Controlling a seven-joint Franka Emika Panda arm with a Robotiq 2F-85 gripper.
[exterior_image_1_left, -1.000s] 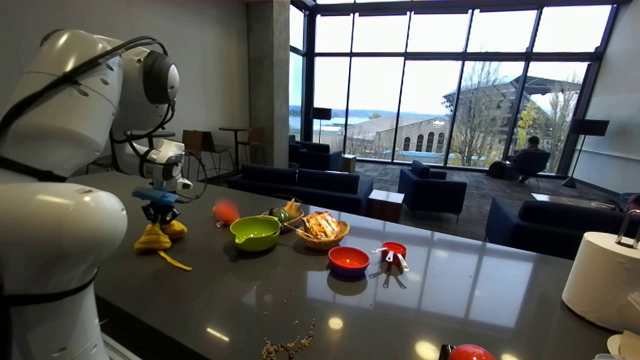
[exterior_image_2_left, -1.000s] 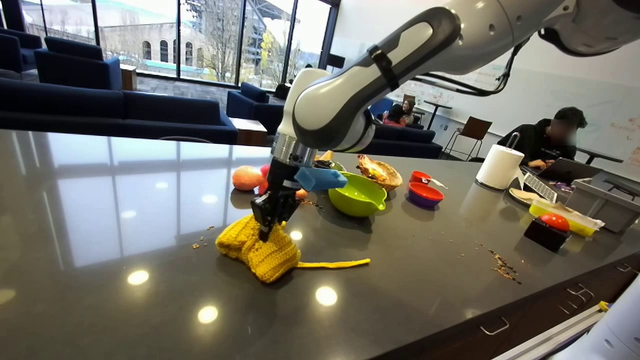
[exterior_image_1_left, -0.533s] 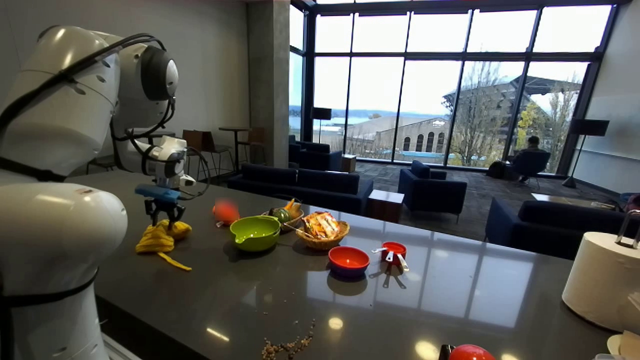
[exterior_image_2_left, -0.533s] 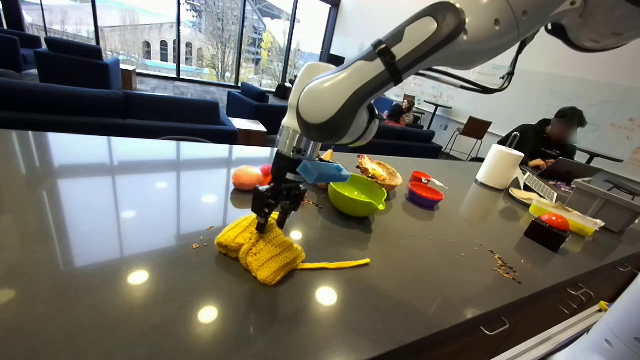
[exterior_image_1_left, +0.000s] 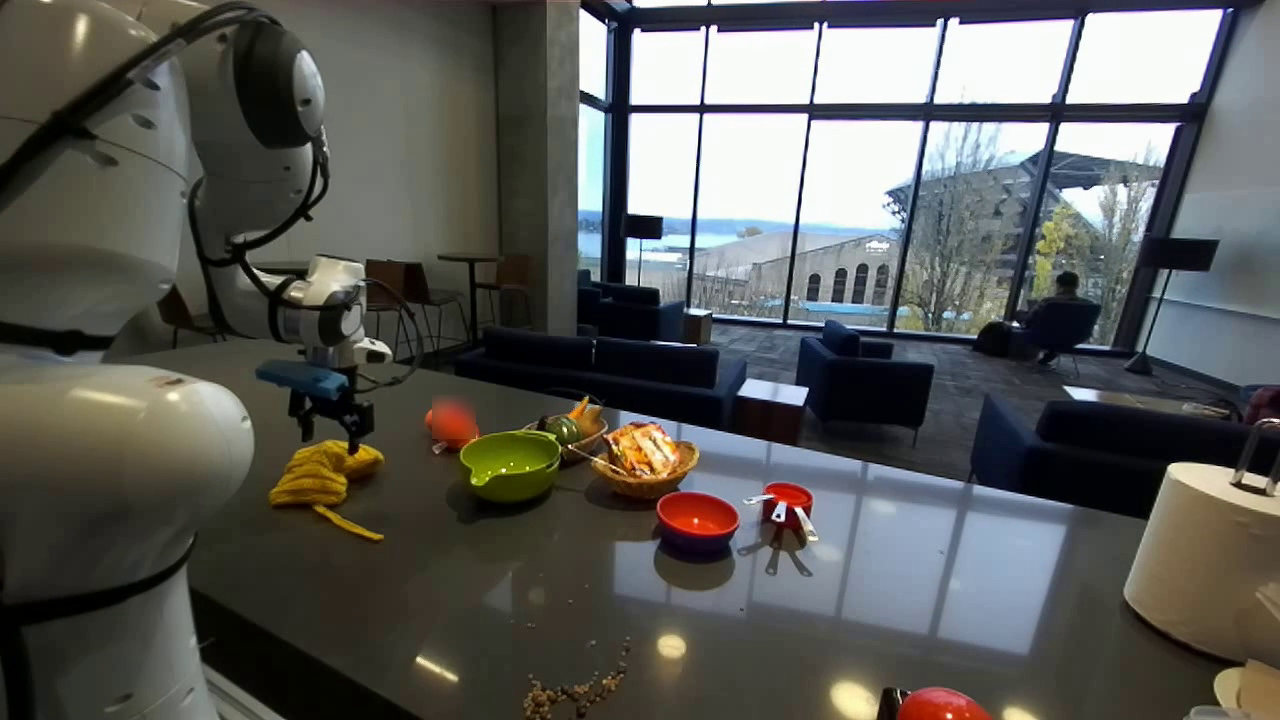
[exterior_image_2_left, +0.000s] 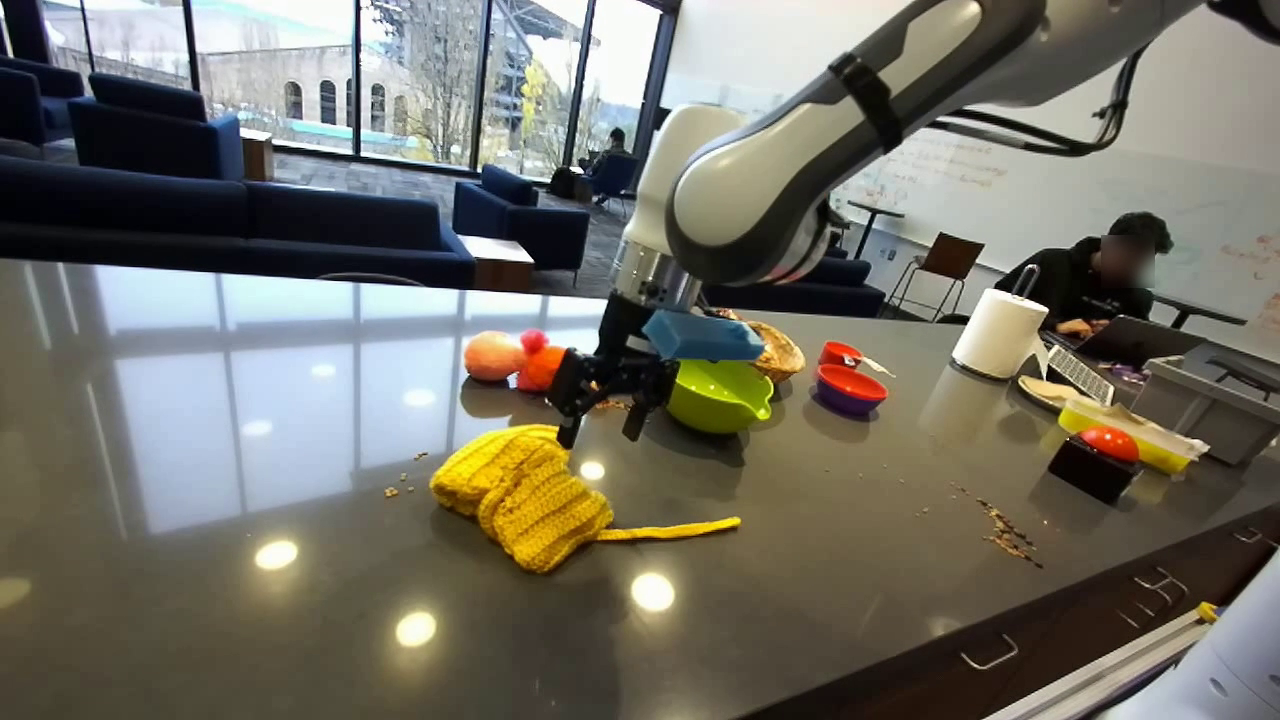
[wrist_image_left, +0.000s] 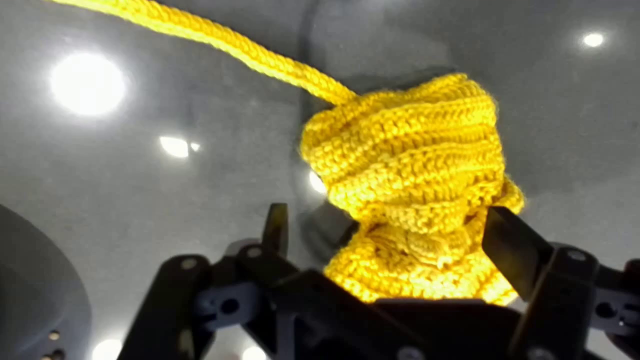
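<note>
A yellow knitted item (exterior_image_2_left: 530, 505) lies crumpled on the dark countertop, a thin knitted strap (exterior_image_2_left: 680, 530) trailing from it. It shows in both exterior views. My black gripper (exterior_image_2_left: 600, 435) hangs just above it, off toward the green bowl, with its fingers spread and nothing held. In the wrist view the gripper (wrist_image_left: 386, 212) stands wide open, and the knitted item (wrist_image_left: 415, 155) fills much of the space below and between the fingers. From there the right finger (wrist_image_left: 510, 250) overlaps the item's edge; contact does not show. A blue block (exterior_image_2_left: 705, 335) is fixed on the gripper's mount.
A green bowl (exterior_image_1_left: 510, 468) stands close by. Beyond are a basket (exterior_image_1_left: 645, 482) with packaged food, a red bowl (exterior_image_1_left: 698, 520), measuring cups (exterior_image_1_left: 788, 500), and orange-pink round items (exterior_image_2_left: 493, 356). A paper towel roll (exterior_image_2_left: 1000, 335) and red button (exterior_image_2_left: 1110, 445) stand farther off.
The jaws have gone from nearly closed on the yellow knitted item to wide open. The gripper has risen off it and shifted toward the green bowl; the item stays on the counter.
</note>
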